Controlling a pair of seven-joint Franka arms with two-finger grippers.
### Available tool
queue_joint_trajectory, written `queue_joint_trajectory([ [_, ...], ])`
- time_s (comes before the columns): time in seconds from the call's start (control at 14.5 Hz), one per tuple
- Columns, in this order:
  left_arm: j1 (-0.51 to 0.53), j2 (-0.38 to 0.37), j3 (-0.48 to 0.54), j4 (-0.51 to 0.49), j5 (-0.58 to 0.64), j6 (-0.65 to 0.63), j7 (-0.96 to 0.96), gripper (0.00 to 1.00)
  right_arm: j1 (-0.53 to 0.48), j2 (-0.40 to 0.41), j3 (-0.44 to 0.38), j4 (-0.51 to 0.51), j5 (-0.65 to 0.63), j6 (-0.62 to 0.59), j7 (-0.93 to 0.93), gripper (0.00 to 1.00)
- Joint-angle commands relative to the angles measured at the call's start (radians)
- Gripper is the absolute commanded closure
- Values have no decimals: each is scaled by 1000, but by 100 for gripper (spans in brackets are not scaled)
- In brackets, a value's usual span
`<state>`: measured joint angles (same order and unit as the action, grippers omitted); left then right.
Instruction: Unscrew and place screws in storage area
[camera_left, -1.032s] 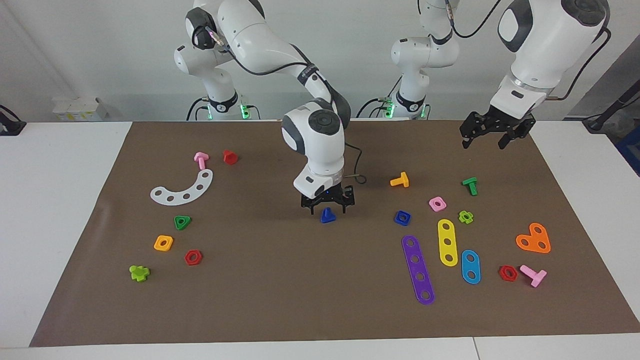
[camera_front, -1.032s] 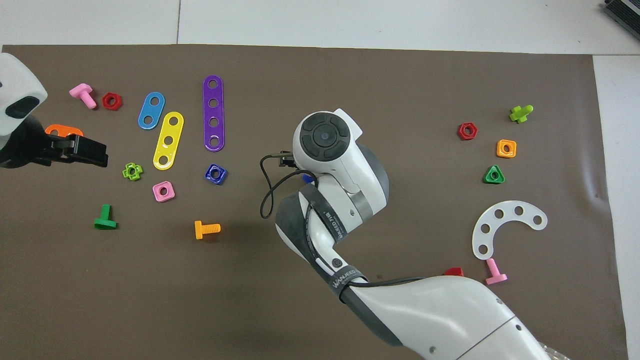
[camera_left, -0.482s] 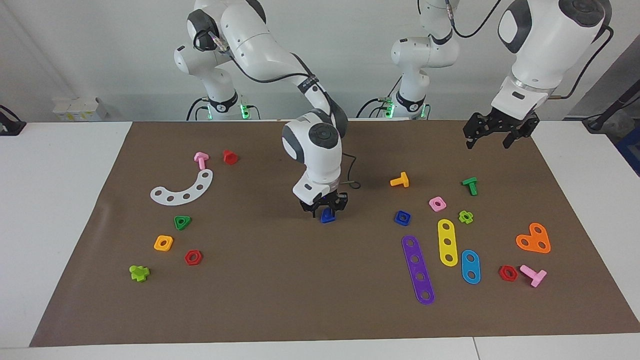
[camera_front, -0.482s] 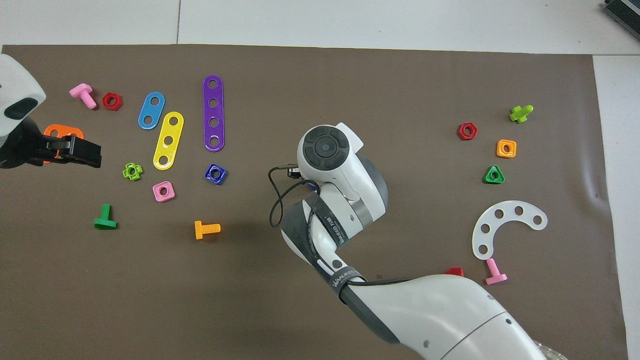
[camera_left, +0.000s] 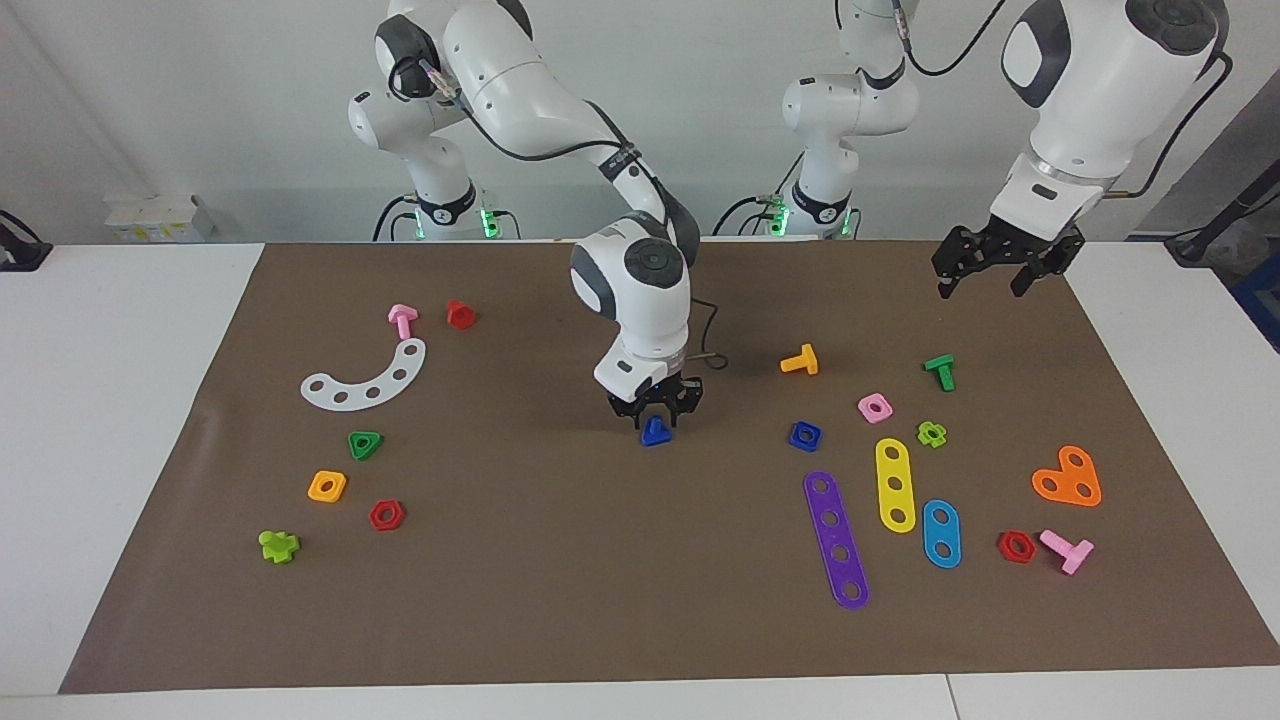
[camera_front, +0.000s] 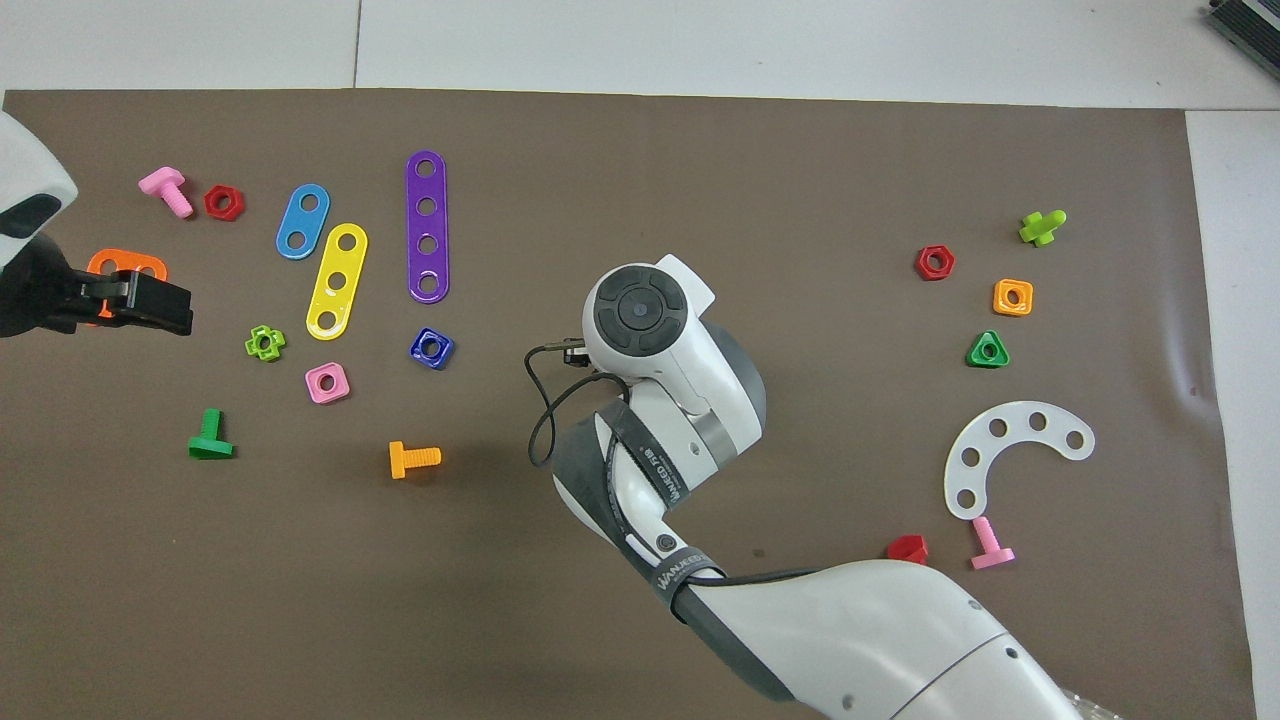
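Facing view: the right gripper (camera_left: 656, 413) stands low over mid-mat, its fingers closing about the blue screw (camera_left: 655, 431), whose flat triangular head faces the camera; the left gripper (camera_left: 1003, 262) waits raised and open over the brown mat (camera_left: 560, 580). Overhead view: the right arm's wrist hides the screw; the storage area (camera_front: 1040, 340) lies toward the right arm's end.

- We see the blue screw (camera_left: 655, 431), triangular head up, standing on the brown mat (camera_left: 560, 600) near its middle, well away from every edge.
- We see the storage area (camera_left: 345, 440), bare mat near the edge at the right arm's end.
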<state>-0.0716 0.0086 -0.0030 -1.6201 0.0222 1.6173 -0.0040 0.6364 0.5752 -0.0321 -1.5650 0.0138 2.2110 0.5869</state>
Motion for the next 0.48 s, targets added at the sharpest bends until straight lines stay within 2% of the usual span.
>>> queue_joint_trajectory([
  [0.0,15,-30,-9,-32,22,10,9,0,-7,-29,6,-46,0,56,-36,42],
  [0.21,16,-32,-8,-34,22,-3,-1,0,-7,-35,6,-69,-2,73,-38,55],
  [0.41,18,-30,-8,-34,22,6,-1,0,-7,-37,6,-78,-3,73,-39,60],
])
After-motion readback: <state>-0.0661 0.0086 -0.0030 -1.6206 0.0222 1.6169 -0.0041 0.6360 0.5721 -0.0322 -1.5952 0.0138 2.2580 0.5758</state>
